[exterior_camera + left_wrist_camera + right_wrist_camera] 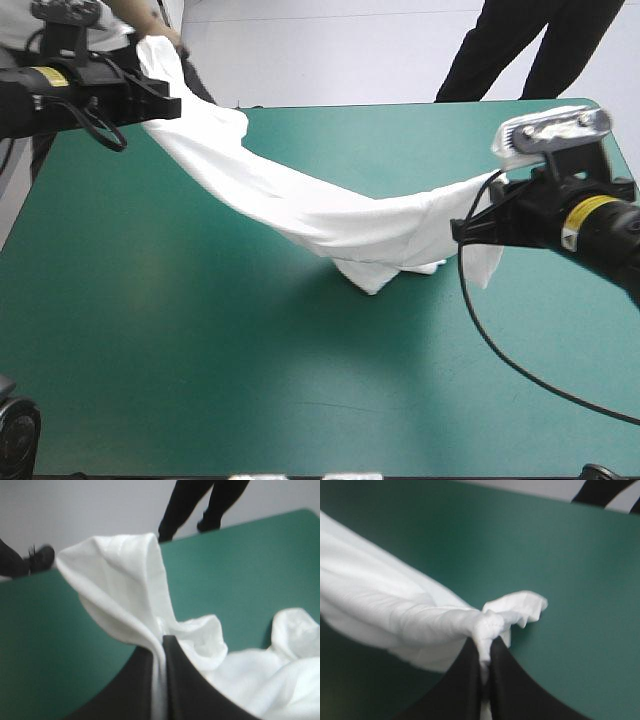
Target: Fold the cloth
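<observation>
The T-shirt (320, 215) sags above the counter (200, 350), its middle hanging clear of it. The left tool (164, 640) and right tool (486, 642) each clamp a bunched end. Light, limp cloth, I judge; hems or shoulders give cleaner holds.

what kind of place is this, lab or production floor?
Probably a robot lab bench: a table with a teal-green cover, and two arms whose left claw and right claw each pinch one white T-shirt, strung between them.
</observation>
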Controlling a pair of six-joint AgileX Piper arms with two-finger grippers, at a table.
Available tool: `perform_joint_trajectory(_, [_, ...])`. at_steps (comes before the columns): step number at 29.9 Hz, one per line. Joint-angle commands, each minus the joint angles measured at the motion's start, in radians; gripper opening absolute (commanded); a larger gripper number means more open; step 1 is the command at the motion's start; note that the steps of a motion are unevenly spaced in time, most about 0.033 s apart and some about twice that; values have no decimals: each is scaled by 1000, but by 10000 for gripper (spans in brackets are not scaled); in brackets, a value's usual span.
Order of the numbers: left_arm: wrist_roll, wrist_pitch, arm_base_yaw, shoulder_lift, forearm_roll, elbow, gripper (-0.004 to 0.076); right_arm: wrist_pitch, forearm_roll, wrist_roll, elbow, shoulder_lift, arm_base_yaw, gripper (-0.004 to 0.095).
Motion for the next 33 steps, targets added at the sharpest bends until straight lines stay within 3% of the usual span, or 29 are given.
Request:
perform_joint_trajectory(1, [-16,17,-5,-78,-34,-134,-10,-1,-104,-57,-178,-12,-6,-17])
perform_joint_trajectory(12, [-27,-70,-5,-104,-141,-493,-10,-2,-138,-309,-758,157,-6,-17])
perform_joint_trajectory(18, [-27,-109,-5,-114,-133,-601,-10,-2,-106,-337,-965,247,-6,-17])
perform_joint_trajectory(24, [-23,-67,-5,-87,-73,-559,-10,-2,-123,-318,-896,257,-6,-17])
perform_joint_trajectory(27, [-23,-40,-5,-54,-67,-508,-10,-1,-161,-231,-786,257,-6,-17])
perform_joint_trajectory(33, [-17,21,-5,36,-55,-381,-10,-8,-317,-99,-488,257,-21,-18])
